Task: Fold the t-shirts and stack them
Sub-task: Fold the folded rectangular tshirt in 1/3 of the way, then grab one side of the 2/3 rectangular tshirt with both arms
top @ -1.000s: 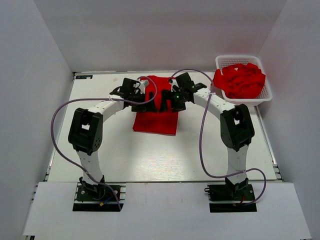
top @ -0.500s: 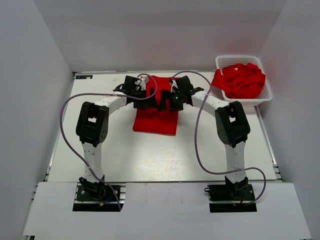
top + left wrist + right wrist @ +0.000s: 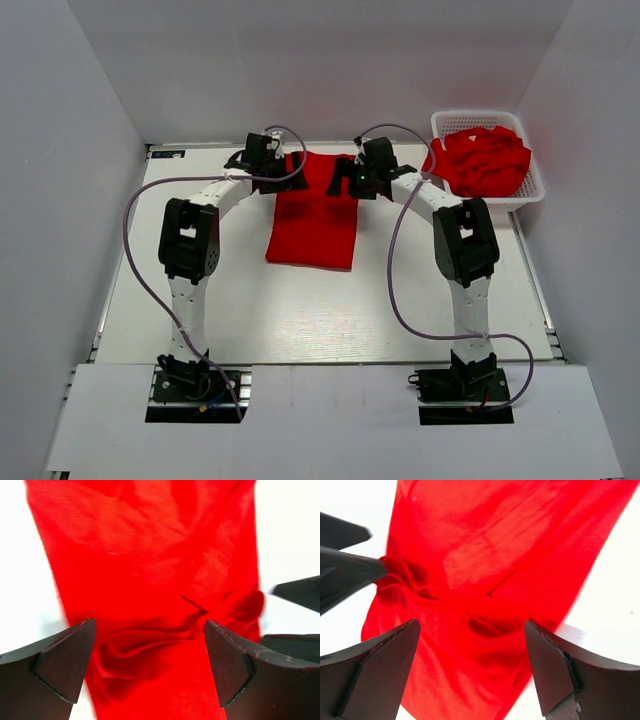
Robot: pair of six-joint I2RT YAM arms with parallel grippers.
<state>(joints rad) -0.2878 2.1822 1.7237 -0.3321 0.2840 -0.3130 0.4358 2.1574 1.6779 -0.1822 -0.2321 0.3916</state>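
You see the soft red t-shirt (image 3: 313, 220) lying as a long narrow rectangle mid-table (image 3: 200, 300), creased across its middle. At its far end your left gripper (image 3: 150, 650) and right gripper (image 3: 472, 652) hover with dark wedge fingers spread wide, gripping nothing. A crumpled red heap (image 3: 483, 160) fills the white lattice basket (image 3: 533, 192)

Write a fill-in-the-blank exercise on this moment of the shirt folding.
The t-shirt lying on the table is coloured ____. The other t-shirts lie heaped in a white ____. The left claw and the right claw both have their fingers ____. Seen from above, both claws are at the spread shirt's ____ end, not its near one.
Missing words: red; basket; open; far.
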